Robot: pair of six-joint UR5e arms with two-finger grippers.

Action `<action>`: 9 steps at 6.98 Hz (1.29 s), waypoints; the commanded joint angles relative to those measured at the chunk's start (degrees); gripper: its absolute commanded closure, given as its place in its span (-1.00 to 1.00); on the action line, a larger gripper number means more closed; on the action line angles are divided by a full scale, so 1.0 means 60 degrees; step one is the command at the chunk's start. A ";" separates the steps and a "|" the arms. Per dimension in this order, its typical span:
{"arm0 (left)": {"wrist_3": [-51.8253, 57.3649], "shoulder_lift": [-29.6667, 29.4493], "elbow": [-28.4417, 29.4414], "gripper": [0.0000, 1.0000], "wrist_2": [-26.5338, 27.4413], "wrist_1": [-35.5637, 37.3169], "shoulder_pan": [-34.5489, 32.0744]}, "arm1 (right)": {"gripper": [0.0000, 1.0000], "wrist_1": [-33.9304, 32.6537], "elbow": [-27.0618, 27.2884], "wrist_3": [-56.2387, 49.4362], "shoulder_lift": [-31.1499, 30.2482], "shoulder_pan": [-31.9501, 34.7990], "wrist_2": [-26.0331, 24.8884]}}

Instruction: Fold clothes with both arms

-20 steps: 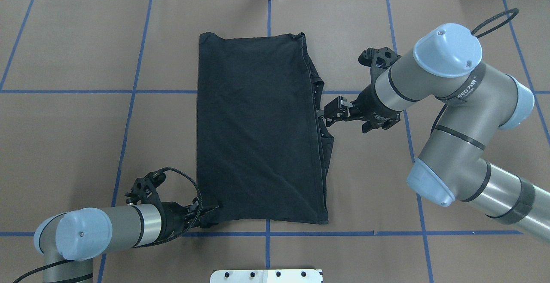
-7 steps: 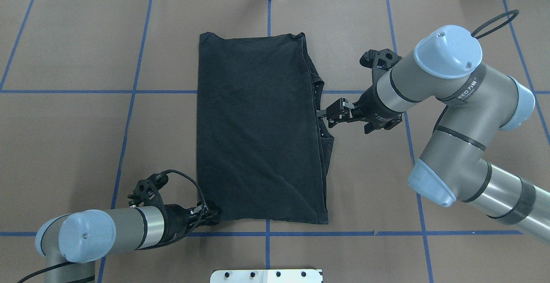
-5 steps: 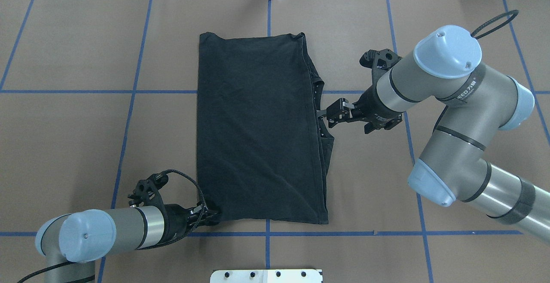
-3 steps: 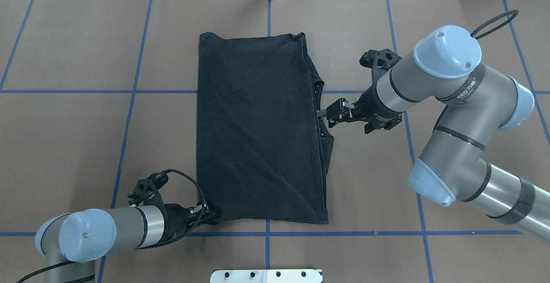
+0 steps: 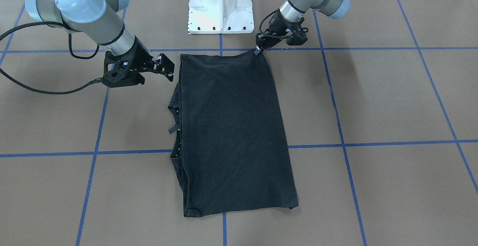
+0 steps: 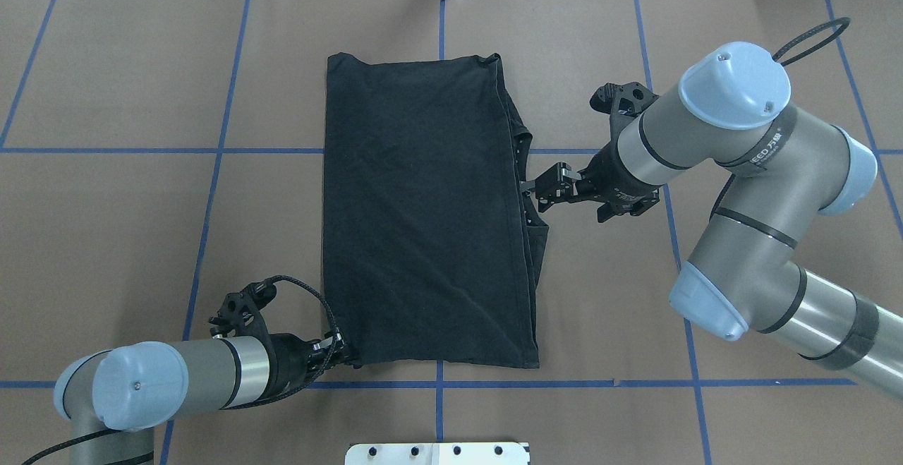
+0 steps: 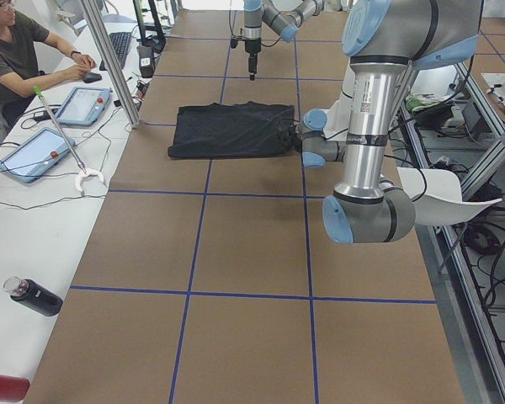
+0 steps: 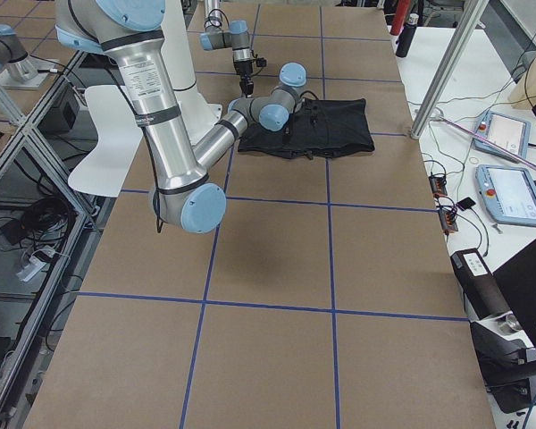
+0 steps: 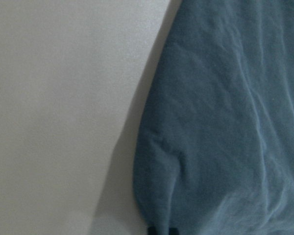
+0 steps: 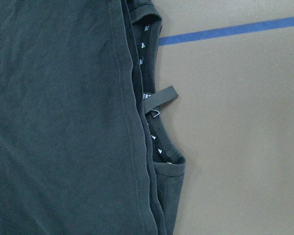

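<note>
The black T-shirt [image 6: 423, 218] lies folded into a long rectangle on the brown table, and its chest graphic is hidden. Its collar and neck tag [image 10: 159, 98] stick out on the robot's right edge. My left gripper [image 6: 350, 359] is low at the shirt's near-left corner and looks shut on it. In the front view [image 5: 257, 50] the corner is drawn to a point, and the left wrist view shows bunched fabric [image 9: 225, 122]. My right gripper [image 6: 540, 190] is open and empty. It hovers above the collar edge, raised off the table in the front view [image 5: 168, 67].
The white pedestal base [image 5: 220, 7] stands at the robot's edge of the table. Blue tape lines [image 6: 211, 190] grid the brown surface. An operator [image 7: 17, 50], tablets [image 8: 509, 192] and a bottle [image 7: 34, 296] are on the side bench beyond the far edge.
My left gripper has shifted slightly toward the robot at the shirt's near-left corner. The right arm and the shirt have barely moved.
</note>
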 commanded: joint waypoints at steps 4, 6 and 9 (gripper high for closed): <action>0.0005 0.0001 -0.0373 1.00 -0.0043 0.0358 0.0023 | -1.00 0.0026 0.0254 0.2566 0.0122 -0.2618 -0.2656; 0.0005 0.0001 -0.0344 1.00 -0.0043 0.0358 0.0037 | -1.00 0.0012 0.0210 0.3080 0.0122 -0.3572 -0.3452; 0.0005 -0.0028 -0.0344 1.00 -0.0043 0.0358 0.0037 | -1.00 -0.0047 -0.0257 0.3302 0.0137 -0.4104 -0.3850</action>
